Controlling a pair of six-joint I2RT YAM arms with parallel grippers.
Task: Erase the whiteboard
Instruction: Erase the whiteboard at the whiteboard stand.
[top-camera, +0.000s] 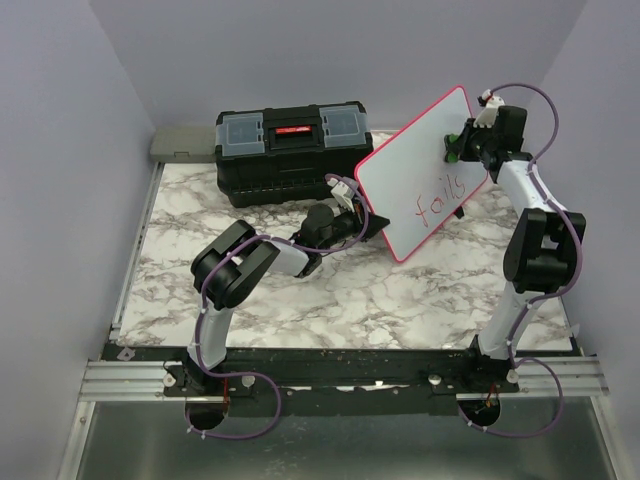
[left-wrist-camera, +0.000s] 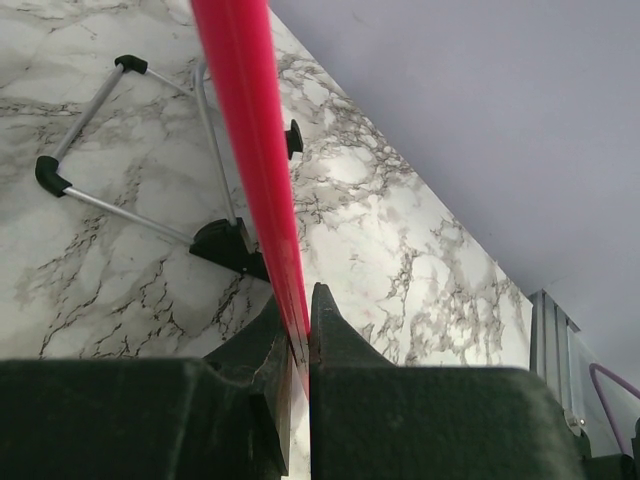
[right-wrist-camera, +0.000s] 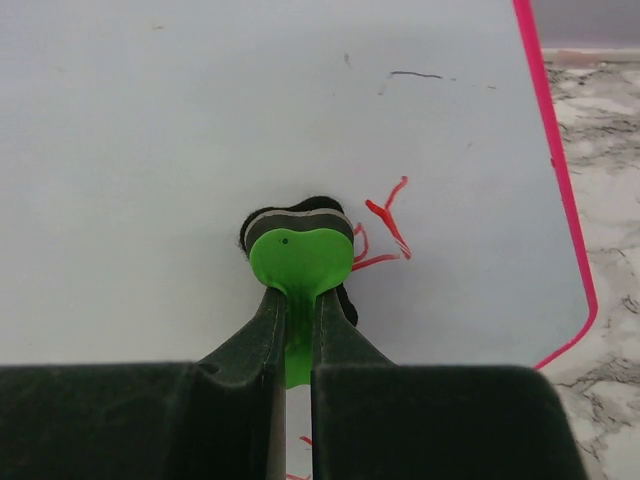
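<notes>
Lilac walls (top-camera: 60, 200); marble tabletop (top-camera: 330, 300); soft even light.

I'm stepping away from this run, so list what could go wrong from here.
1. The left gripper pinches only the thin rim of the tilted whiteboard; wiping pressure might twist it loose.
2. The right gripper holds the green eraser by a narrow tab, so it may pivot or slip.
3. The red writing is wide for that small eraser; strokes could be missed.
</notes>
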